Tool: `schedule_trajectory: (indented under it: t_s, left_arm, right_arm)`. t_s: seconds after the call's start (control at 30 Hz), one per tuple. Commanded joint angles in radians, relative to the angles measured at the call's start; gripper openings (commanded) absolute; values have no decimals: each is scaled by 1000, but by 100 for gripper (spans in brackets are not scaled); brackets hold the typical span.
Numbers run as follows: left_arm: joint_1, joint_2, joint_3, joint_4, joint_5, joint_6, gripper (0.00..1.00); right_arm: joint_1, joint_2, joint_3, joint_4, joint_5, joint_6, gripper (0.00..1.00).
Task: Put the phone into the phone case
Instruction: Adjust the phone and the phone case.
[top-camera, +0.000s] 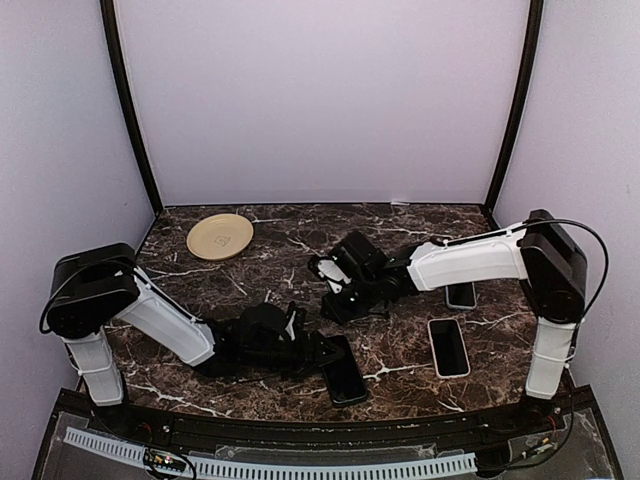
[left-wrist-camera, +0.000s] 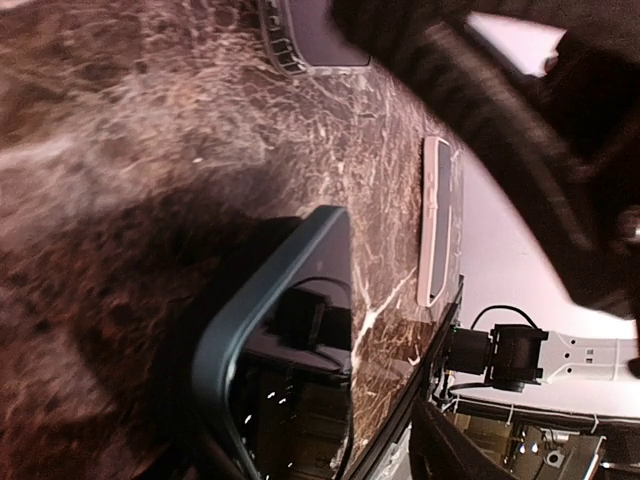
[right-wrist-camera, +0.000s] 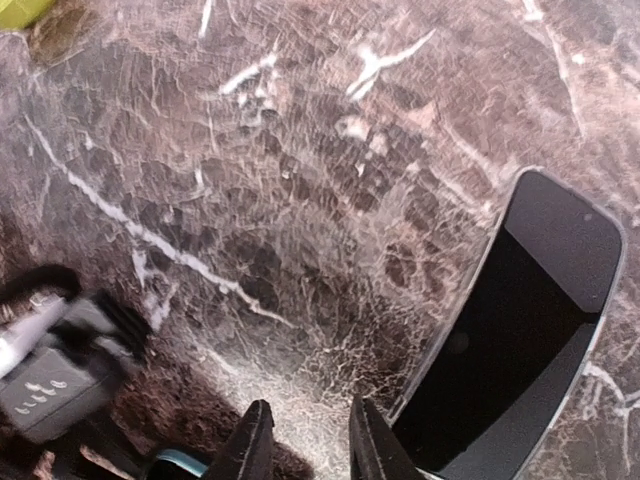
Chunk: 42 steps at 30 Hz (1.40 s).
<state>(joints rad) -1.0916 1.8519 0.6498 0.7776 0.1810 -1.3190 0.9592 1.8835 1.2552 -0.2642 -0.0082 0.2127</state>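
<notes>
By my reading you are early in this job. The phone (top-camera: 345, 372) lies on the tabletop (top-camera: 400, 225), screen up, and the phone case (top-camera: 449, 347) lies flat well apart from it. Nothing looks fitted, so the whole insertion is left to you. (The teal rim round the phone is thick enough that I cannot rule out a cover already on it.) Your left end effector (top-camera: 312, 350) sits low with the phone's short end right in front of it, touching or all but. Its wrist view does not show its fingers clearly, but it is released, not clamped on that end. From there the case lies well off to the phone's side. Your right end effector (right-wrist-camera: 312, 410) hovers over bare marble with its fingers drawn nearly together on nothing. The phone lies just off to one side of its fingertips, and the case lies well behind it, back toward its arm's base.
</notes>
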Motion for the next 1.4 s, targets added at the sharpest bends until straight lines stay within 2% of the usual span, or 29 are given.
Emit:
schedule_trajectory:
  t_s: [0.0,0.17,0.27,0.5,0.6,0.73,0.93,1.0,1.1,1.27,1.37]
  left_arm:
    - [-15,-67,-27,-232,-95,-22,64]
    - [-45,-169,-24,-393,-187,-21,67]
    - [-51,-202,-13,-492,-242,-20,70]
    - [-51,-339,-63,-580,-372,-32,69]
    - [-51,-381,-62,-624,-428,33,68]
    - [-39,-390,-12,-677,-463,173,64]
    - [75,-408,38,-678,-371,396,55]
    - [106,-386,81,-693,-332,492,54]
    - [135,-299,234,-848,-291,631,50]
    - [137,-83,446,-1027,-204,806,43]
    - [137,3,559,-1112,-236,845,41]
  right_arm:
    - [-7,47,39,-57,-67,-19,24]
    - [0,44,10,-32,-161,-37,21]
    - [11,52,9,-32,-163,-48,21]
    - [36,118,54,-74,-179,-72,21]
    - [57,126,74,-113,-167,-85,18]
    - [69,87,83,-129,-143,-72,21]
    - [67,-32,139,-170,-47,-38,27]
    - [70,-96,110,-189,-33,-9,27]
    - [95,-209,-45,-190,3,58,25]
    - [226,-395,-287,-153,68,230,14]
    - [304,-476,-398,-115,99,361,5]
